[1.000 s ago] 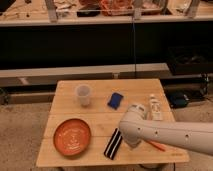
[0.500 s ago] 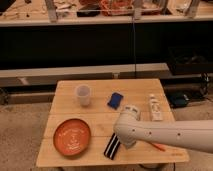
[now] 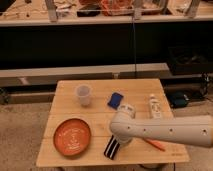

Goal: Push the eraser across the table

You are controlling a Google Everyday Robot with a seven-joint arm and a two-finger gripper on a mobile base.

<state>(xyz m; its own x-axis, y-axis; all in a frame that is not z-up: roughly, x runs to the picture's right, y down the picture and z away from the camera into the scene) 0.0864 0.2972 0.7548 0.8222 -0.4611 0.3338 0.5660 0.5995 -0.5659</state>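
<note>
The eraser lies on the desk close to the front edge, a little right of the middle, with its long side slanted toward the back right. The gripper is just at the back right end of the eraser, mostly hidden under the white arm, which reaches in from the right side. The jaws are nearly closed and seem to pinch the end of the eraser, so I think they will hold it for pushing.

Several things can go wrong from here. The eraser is already very near the front edge, so a push that goes even a little toward the front may send it off the desk. The orange plate stands near the front left corner, not far from the eraser; a push straight to the left can drive the eraser against its rim and move the plate, or stop the eraser. The contact seems to be at one end of the block and not at its middle, so the eraser may turn around instead of sliding, and the jaws can slip off it. The block is flat, so jaws that are held too high may pass over it.

The arm also hangs low over the right half of the desk. The carrot lies just beside it near the front edge, and a wide sweep may knock it down.
</note>
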